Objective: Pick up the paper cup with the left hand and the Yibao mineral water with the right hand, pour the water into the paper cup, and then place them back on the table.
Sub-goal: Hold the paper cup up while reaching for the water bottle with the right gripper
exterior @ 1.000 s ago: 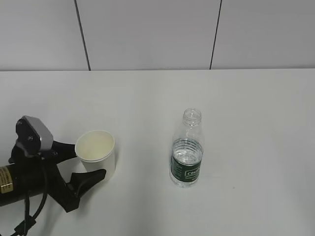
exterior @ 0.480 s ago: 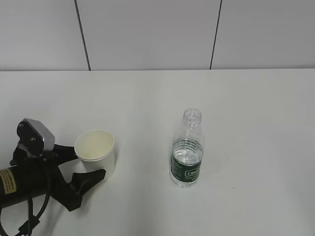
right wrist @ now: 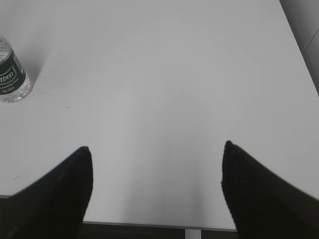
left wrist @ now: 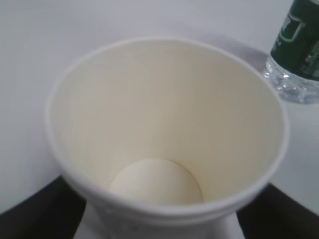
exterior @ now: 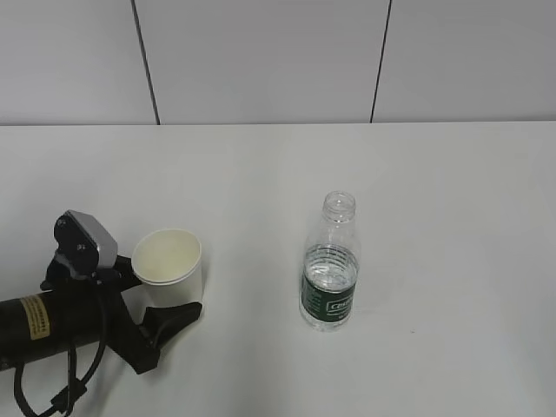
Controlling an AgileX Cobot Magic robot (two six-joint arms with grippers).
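— What's changed on your side?

— My left hand (exterior: 161, 291) has slid further in along the table (exterior: 261, 174) since a second ago; its spread fingers now sit either side of the paper cup (exterior: 168, 266), one behind it and one in front. Jaws are wide apart, nothing gripped yet. On the left wrist view the cup (left wrist: 164, 139) fills the frame, upright and empty.

— And the bottle?

— The Yibao mineral water (exterior: 330, 265) hasn't moved: upright, uncapped, well to the right of the cup. My right hand (right wrist: 157, 149) hangs wide open over bare table, holding nothing, the bottle (right wrist: 11, 74) far off to its left.
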